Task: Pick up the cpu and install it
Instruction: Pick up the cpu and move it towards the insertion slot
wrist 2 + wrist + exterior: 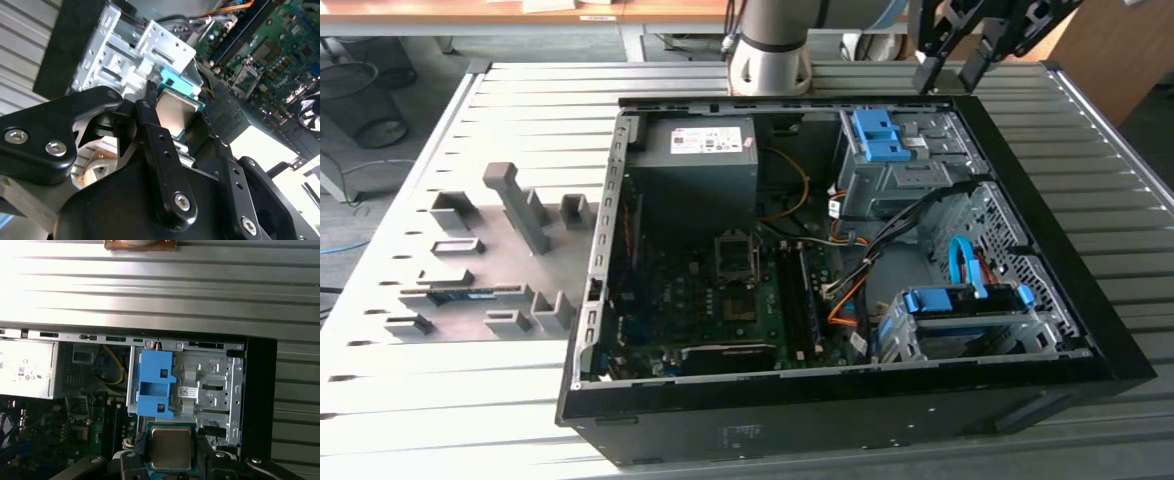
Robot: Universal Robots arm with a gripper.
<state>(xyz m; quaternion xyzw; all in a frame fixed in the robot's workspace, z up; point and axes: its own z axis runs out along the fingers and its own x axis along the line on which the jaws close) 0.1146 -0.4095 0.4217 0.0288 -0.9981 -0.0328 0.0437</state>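
The cpu (171,447) is a small square chip with a silver-grey metal top, and in both wrist views it sits between the black fingers. My gripper (171,452) is shut on the cpu (176,112) by its edges. In the exterior view the gripper (954,72) hangs above the far right corner of the open computer case (1067,250), over the drive cage. The dark socket frame (735,258) lies on the motherboard near the case's middle, well apart from the gripper. That socket (80,412) also appears in the first wrist view.
A grey power-supply box (700,165) sits at the case's far side, a blue drive bracket (878,135) beside it. Cables (854,270) cross the middle. Another blue-clipped bay (961,305) stands near right. A grey fixture plate (467,260) with blocks lies on the exterior view's left.
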